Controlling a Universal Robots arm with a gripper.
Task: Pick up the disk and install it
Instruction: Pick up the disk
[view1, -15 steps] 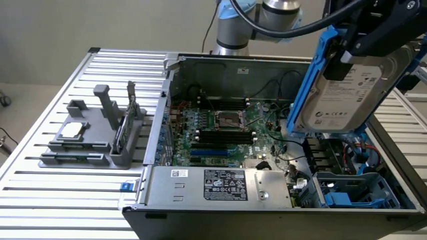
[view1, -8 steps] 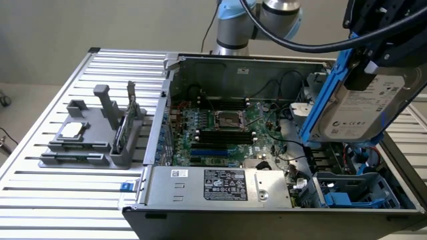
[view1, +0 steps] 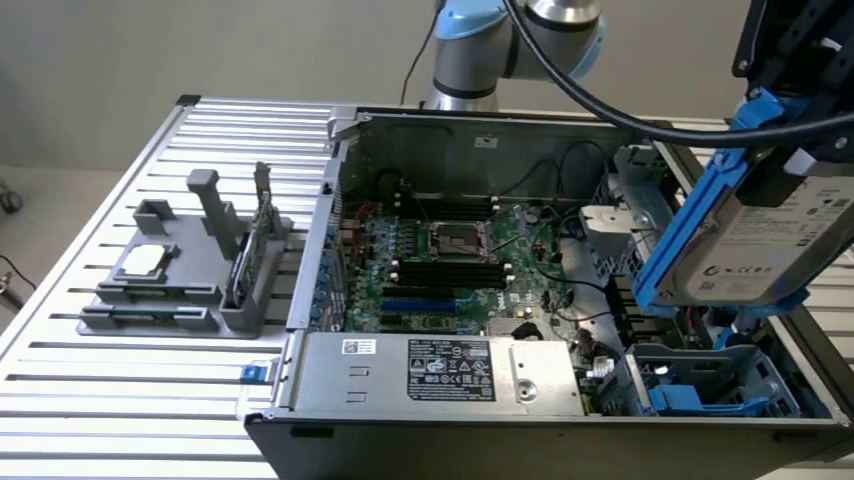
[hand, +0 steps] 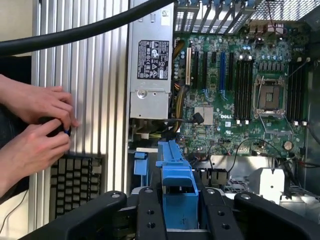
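The disk (view1: 774, 240) hangs tilted on edge at the exterior view's right, its silver-grey body and white label framed by a blue carrier (view1: 681, 230). My gripper (view1: 790, 170) is shut on it from above. It is in the air over the right end of the open computer case (view1: 534, 420), above the drive bay (view1: 707, 385) with blue plastic parts. In the wrist view the blue carrier (hand: 175, 175) rises between my black fingers (hand: 150, 215), with my gripper (hand: 179, 212) closed around it.
The motherboard (view1: 454, 250) and a silver power supply (view1: 441, 370) lie inside the case. A grey holder (view1: 187, 290) at the exterior view's left carries a small square chip (view1: 144, 260) and a green card (view1: 247, 250). A person's hands (hand: 35, 125) rest near a keyboard (hand: 75, 185).
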